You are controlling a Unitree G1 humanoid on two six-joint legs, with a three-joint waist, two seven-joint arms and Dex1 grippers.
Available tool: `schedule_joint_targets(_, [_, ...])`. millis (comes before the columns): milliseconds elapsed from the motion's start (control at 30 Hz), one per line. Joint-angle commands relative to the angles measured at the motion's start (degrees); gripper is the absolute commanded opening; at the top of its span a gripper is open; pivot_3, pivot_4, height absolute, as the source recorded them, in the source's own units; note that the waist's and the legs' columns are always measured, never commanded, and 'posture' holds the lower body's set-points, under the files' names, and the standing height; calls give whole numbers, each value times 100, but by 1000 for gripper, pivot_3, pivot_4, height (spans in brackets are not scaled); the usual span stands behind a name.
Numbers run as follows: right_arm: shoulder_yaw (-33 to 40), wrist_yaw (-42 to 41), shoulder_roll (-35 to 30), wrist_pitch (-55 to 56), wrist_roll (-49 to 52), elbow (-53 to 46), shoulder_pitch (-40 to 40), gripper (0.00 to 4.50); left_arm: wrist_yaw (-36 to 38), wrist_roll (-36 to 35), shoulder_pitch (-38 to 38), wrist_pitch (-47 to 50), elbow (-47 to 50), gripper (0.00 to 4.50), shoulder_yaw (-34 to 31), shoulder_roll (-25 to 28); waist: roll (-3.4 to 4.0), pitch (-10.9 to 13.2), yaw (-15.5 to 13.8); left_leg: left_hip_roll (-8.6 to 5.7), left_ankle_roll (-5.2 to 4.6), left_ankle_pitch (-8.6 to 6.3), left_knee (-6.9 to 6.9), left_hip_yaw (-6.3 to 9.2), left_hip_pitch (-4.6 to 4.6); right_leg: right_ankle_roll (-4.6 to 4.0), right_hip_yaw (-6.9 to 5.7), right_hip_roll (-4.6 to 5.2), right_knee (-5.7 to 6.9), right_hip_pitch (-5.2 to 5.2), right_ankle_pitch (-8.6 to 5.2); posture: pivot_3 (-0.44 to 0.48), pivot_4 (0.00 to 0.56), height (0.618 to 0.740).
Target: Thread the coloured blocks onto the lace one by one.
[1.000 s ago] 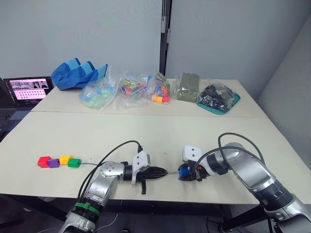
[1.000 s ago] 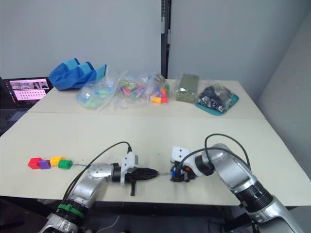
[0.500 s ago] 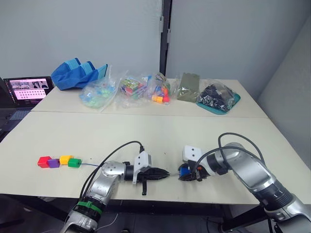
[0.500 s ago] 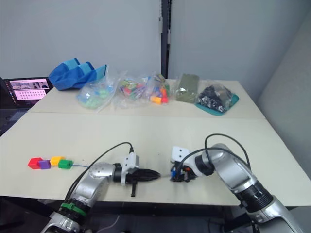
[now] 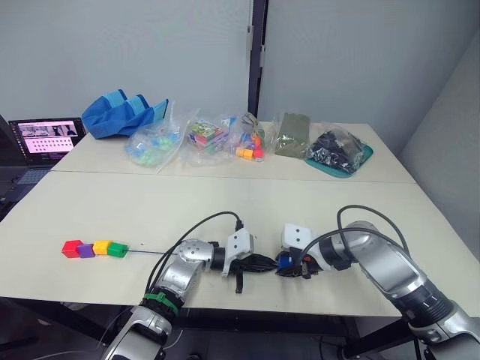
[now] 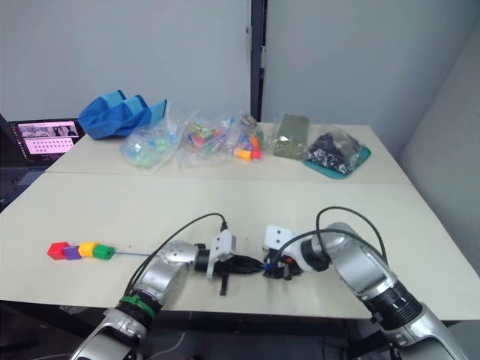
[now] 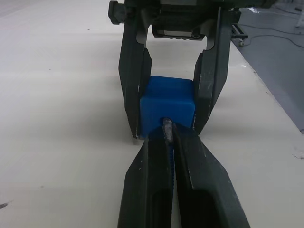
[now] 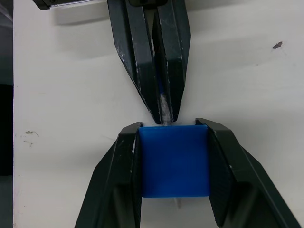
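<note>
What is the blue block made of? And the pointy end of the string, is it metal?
The blue block looks like smooth, hard plastic: even colour, soft sheen, rounded edges. The lace tip looks like dull grey metal, pale and slightly rough, though a stiff coating is possible. The left gripper pinches it.

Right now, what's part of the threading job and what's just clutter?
Job: blue plastic cube in right gripper; thin dark lace's metallic tip in left gripper; red, purple, yellow, green cubes strung.
Clutter: clear bags of toy pieces; blue fabric bag; laptop; teal tray.
</note>
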State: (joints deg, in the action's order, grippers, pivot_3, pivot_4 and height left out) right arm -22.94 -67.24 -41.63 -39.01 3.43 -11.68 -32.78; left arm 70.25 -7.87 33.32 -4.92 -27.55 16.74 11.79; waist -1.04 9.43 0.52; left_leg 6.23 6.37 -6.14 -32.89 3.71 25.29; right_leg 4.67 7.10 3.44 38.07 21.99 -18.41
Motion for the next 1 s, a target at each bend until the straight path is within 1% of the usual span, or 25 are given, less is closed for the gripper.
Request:
schedule_joint_targets(33, [-52,33,39,-26,56,-149,32,1193,-7,-42,76,127,-8,717,78,-168,0,0,2,0,0,0,0,0,0,0,0,0,0,0,0,0,150,740])
schedule_joint_targets(100, [-57,44,53,-14,52,-131,36,1193,-34,-40,92,193,23,1353,26,-129,0,0,1,0,0,0,1,0,0,0,0,0,0,0,0,0,150,740])
schedule_joint_targets(133, [-60,46,57,-8,50,-121,36,1193,-32,-35,93,217,38,1750,11,-106,0,0,3,0,0,0,0,0,0,0,0,0,0,0,0,0,150,740])
schedule_joint_targets(167, [-65,51,60,8,43,-108,43,1193,-19,-11,63,259,106,2007,-4,-14,0,0,7,0,0,0,0,0,0,0,-1,0,0,0,0,0,150,740])
schedule_joint_targets(233, [-73,58,66,28,35,-89,47,1193,38,-15,8,376,231,2632,-25,129,0,0,20,0,0,0,1,1,0,0,-1,0,0,0,0,0,150,740])
schedule_joint_targets(333, [-91,59,75,85,20,-43,66,1193,178,-40,-113,612,453,3616,-57,484,0,0,51,0,0,0,7,1,0,0,0,0,0,3,0,0,150,740])
schedule_joint_targets(533, [-146,84,131,187,11,75,20,1193,234,-45,-234,680,641,3627,-61,785,0,0,72,1,0,0,8,1,-2,-1,0,-1,1,3,0,0,150,740])
schedule_joint_targets(633, [-170,95,177,247,-1,151,-21,1193,115,23,-200,742,598,2808,-47,808,0,-1,87,1,0,0,8,1,-3,-1,0,-1,1,3,0,0,150,740])
schedule_joint_targets(667, [-173,95,187,258,-5,163,-29,1193,63,58,-179,753,568,2406,-43,808,0,-1,96,1,0,0,8,1,-4,-1,0,-2,2,3,0,0,150,740])
schedule_joint_targets(767, [-179,88,206,276,-17,192,-45,1193,4,93,-137,766,509,1477,-32,814,0,-1,113,1,0,0,8,1,-5,-1,0,-1,3,2,0,0,150,740])
schedule_joint_targets(900, [-192,88,240,310,-36,215,-86,1193,-43,131,-68,752,394,104,-45,827,0,-2,128,1,-1,0,7,1,-7,-1,0,-1,5,-1,0,0,150,740])
schedule_joint_targets(933, [-195,94,255,321,-41,226,-102,1193,-42,119,-54,759,373,0,-53,823,0,-2,135,1,-1,0,7,1,-8,-1,0,-1,5,-1,0,0,150,740])
schedule_joint_targets(1000, [-206,101,279,337,-50,245,-126,1193,-35,93,-32,761,342,0,-68,814,0,-2,155,1,-1,0,7,1,-8,-1,0,-2,5,-1,0,0,150,740])
